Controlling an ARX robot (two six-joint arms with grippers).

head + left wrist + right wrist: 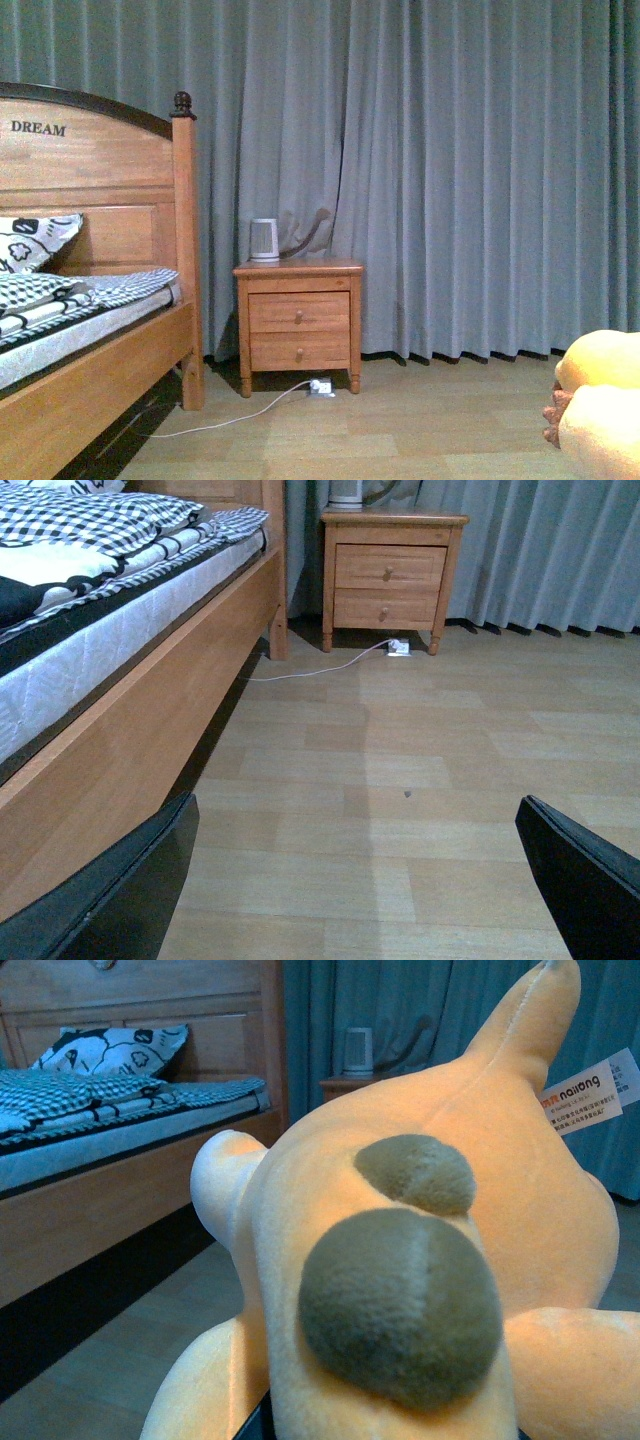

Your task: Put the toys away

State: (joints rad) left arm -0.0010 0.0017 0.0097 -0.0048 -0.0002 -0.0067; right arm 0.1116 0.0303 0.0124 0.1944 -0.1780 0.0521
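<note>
The orange-yellow plush toy (420, 1260) fills the right wrist view, with two brown pads, a pointed tuft and a white label. My right gripper is shut on the plush toy; its fingers are hidden under it. In the front view part of the plush toy (600, 395) shows at the lower right edge above the floor. My left gripper (360, 880) is open and empty, its black fingers (120, 900) wide apart low over the wooden floor beside the bed.
A wooden bed (100, 300) with checked bedding stands at the left. A two-drawer nightstand (298, 320) with a small white appliance (264, 240) stands against grey curtains. A white cable and plug (320, 388) lie on the floor below it.
</note>
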